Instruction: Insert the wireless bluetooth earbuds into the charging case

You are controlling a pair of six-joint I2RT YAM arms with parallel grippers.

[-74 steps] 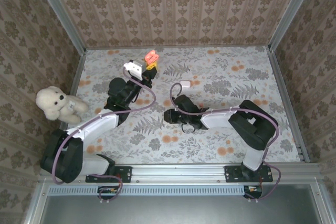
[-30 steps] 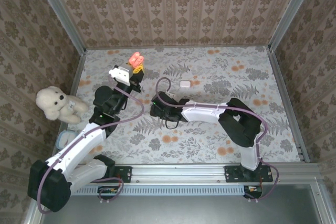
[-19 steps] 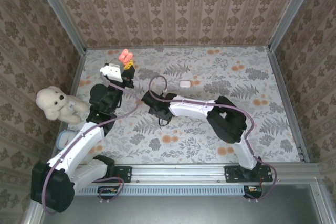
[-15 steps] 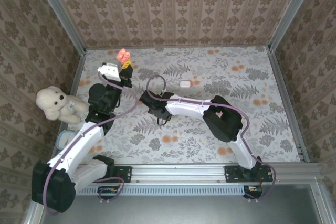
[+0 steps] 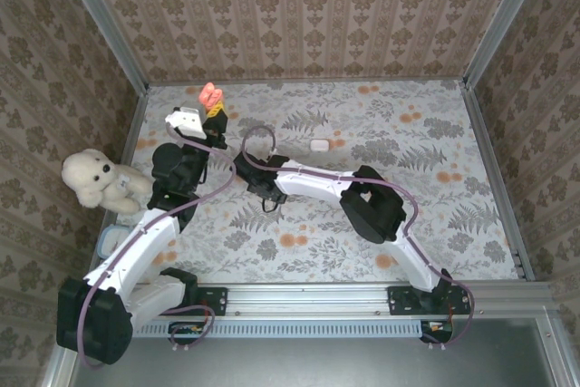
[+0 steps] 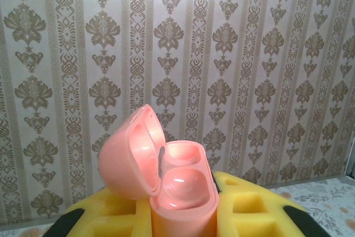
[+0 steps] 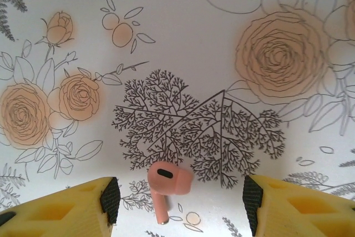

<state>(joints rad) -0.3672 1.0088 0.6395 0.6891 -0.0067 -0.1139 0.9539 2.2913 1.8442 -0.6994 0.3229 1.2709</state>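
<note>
At the far left a cream plush teddy bear is sitting against the wall, outside the work. Next to it the left gripper is raised near the back of the table. Its yellow foam fingers are clamped on the base of a glossy salmon-pink plastic charging case, held upright with the lid hinged open to the left. Two wells are showing inside, but I cannot tell whether either one is holding a bud.

Further right, the right gripper is hanging low over the floral-printed tablecloth. Its jaws are spread wide and gripping nothing. A salmon-pink stemmed plastic earbud is lying flat on the cloth between the two fingers, touching neither. Behind that arm, a small white rounded case is resting apart on the table.

The step in hand looks like picking up the bud. The right gripper is lining up around it while the left is presenting the open case. The next move probably calls for a short descent and a gentle, centred closing. The bud is tiny and glossy and could squirt out sideways.

Counted: one teddy bear, two cases (one pink, one white) and one earbud.
</note>
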